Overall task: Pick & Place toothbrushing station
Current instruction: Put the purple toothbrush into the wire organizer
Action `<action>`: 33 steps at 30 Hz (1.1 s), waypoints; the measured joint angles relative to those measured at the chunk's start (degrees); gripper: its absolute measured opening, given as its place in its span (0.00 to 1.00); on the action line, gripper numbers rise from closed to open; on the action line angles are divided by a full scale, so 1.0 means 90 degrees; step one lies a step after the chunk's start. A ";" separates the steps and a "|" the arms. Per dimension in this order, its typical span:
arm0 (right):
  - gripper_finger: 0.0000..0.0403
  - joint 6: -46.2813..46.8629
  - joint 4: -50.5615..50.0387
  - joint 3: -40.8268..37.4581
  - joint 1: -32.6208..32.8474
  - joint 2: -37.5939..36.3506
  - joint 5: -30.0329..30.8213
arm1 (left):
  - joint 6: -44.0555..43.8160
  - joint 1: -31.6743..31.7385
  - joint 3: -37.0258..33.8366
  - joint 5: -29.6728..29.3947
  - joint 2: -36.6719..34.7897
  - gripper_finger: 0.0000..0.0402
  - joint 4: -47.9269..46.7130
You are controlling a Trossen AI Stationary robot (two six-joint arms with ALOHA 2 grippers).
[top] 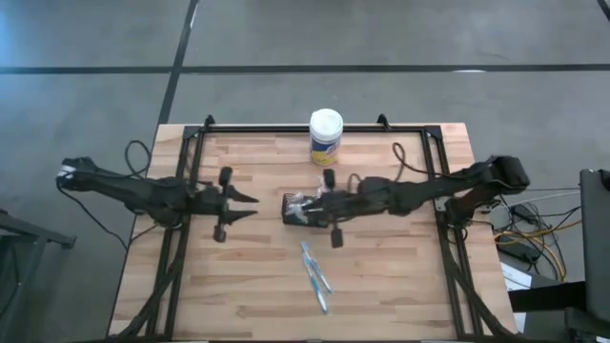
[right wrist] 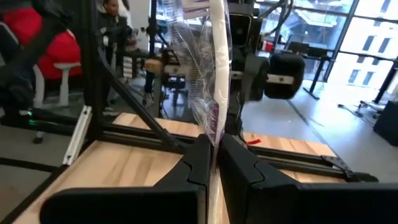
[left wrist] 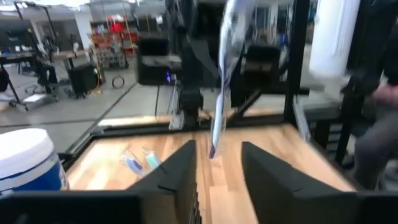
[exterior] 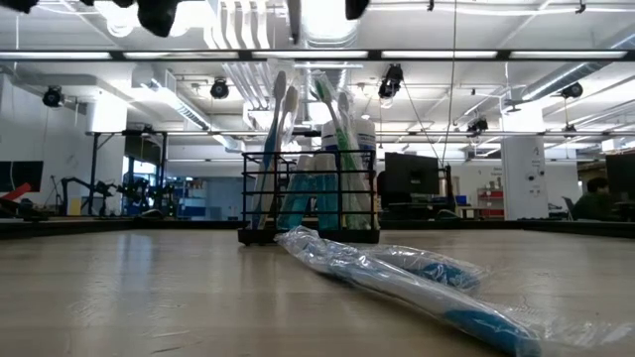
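Observation:
The black wire-mesh caddy (top: 295,211) stands on its base at the table's middle, with several toothbrushes and tubes upright in it (exterior: 310,188). My right gripper (top: 322,202) is above the caddy, shut on a clear-wrapped white toothbrush (right wrist: 214,74). That toothbrush also shows in the left wrist view (left wrist: 224,68). My left gripper (top: 250,205) is open and empty, to the left of the caddy, with its fingers pointing at it (left wrist: 217,162). My right gripper pinches the wrapped toothbrush between its two fingers at the lower, purple-marked end (right wrist: 212,127). The fingers come level from the table's right and lie across it. The toothbrush stands about upright above the fingers, clear of the table, with its wrapper crinkled loosely around it.
A white-lidded canister with a yellow label (top: 326,136) stands at the far edge behind the caddy. Wrapped blue toothbrushes (top: 315,276) lie flat on the table nearer the front (exterior: 417,283). A black frame rail (top: 286,129) runs along the far edge.

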 joint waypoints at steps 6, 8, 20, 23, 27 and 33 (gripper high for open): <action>0.03 -0.0204 -0.0964 0.1365 0.0002 0.0831 -0.0001 | 0.0243 -0.0005 0.0637 -0.0015 0.0718 0.52 0.0172; 0.03 -0.0253 -0.1272 0.1725 0.0002 0.1043 -0.0001 | 0.0276 -0.0005 0.0729 -0.0007 0.0878 0.58 0.0304; 0.03 -0.0465 -0.1359 0.2276 0.0000 0.1372 -0.0164 | 0.0402 -0.0012 0.0988 0.0420 0.1343 0.67 0.0833; 0.03 -0.0488 -0.1278 0.2253 0.0000 0.1372 -0.0161 | 0.0463 -0.0017 0.1037 0.0444 0.1478 0.66 0.0902; 0.03 -0.0490 -0.1218 0.2192 0.0000 0.1372 -0.0147 | 0.0547 -0.0017 0.1075 0.0611 0.1585 0.65 0.1180; 0.03 -0.0491 -0.1148 0.2178 0.0000 0.1380 -0.0144 | 0.0587 -0.0015 0.1098 0.0636 0.1606 0.64 0.1303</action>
